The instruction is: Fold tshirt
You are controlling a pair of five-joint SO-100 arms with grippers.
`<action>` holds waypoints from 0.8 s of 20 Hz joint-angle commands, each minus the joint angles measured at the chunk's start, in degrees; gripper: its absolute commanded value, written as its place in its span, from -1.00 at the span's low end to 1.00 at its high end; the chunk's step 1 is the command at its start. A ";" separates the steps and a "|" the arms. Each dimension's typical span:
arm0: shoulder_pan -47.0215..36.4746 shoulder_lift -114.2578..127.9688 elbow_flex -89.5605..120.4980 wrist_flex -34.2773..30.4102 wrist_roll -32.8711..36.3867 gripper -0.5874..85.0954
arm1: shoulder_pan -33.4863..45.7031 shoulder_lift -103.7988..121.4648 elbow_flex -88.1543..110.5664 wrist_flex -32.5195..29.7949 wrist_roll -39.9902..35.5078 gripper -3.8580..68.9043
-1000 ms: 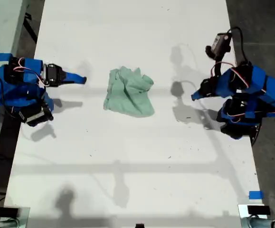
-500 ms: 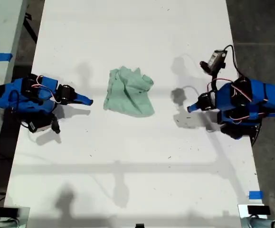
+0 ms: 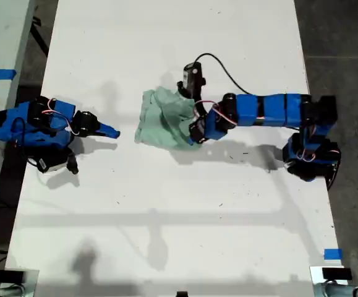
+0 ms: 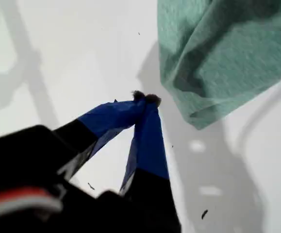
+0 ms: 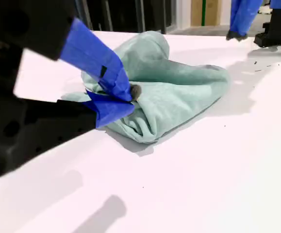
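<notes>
The tshirt [image 3: 163, 120] lies crumpled in a mint-green heap on the white table [image 3: 179, 210], near the middle of the exterior view. My second gripper [image 3: 194, 135] has stretched in from the exterior view's right and rests at the heap's edge. In the second wrist view my second gripper [image 5: 130, 94] is shut, its tips against a fold of the tshirt [image 5: 179, 92]; no cloth shows between them. My first gripper [image 3: 114, 132] sits at the exterior view's left, a short gap from the heap. My first gripper [image 4: 145, 98] is shut and empty, with the tshirt [image 4: 223, 53] ahead of it.
The second arm's base [image 3: 308, 151] stands at the table's edge on the exterior view's right, beside dark floor. A blue tape mark [image 3: 332, 253] sits near the lower right corner of the exterior view. The first arm [image 5: 242, 17] shows beyond the heap in the second wrist view.
The second arm has reached from the exterior view's right across to the tshirt's edge. The first arm first dropped and edged toward the heap, then stayed put.
</notes>
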 commanded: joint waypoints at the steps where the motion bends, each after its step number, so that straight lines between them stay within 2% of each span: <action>1: -0.62 5.54 0.62 0.62 -1.32 -0.98 | 0.70 -3.52 -8.79 0.18 -2.55 -0.92; 6: -1.14 5.62 0.53 3.08 -4.48 -0.97 | 12.74 -9.23 -10.28 -2.55 -11.60 -0.92; 8: 0.00 5.71 0.53 4.31 -12.13 -0.92 | 19.86 -14.50 -16.08 -3.43 -16.87 -0.92; 11: 1.85 5.80 0.53 3.69 -14.94 -0.92 | 31.46 -20.92 -24.87 -6.94 -22.59 -0.92; 13: 4.22 5.80 0.53 3.69 -14.94 -0.86 | 36.12 -18.46 -28.65 -4.22 -22.50 -0.92; 15: 5.36 5.80 0.53 3.69 -14.94 -0.83 | 37.09 -9.76 -22.50 -1.85 -22.76 -0.92; 16: 5.63 5.80 0.53 3.69 -14.59 -0.81 | 36.83 -5.98 -20.39 2.20 -22.50 -0.92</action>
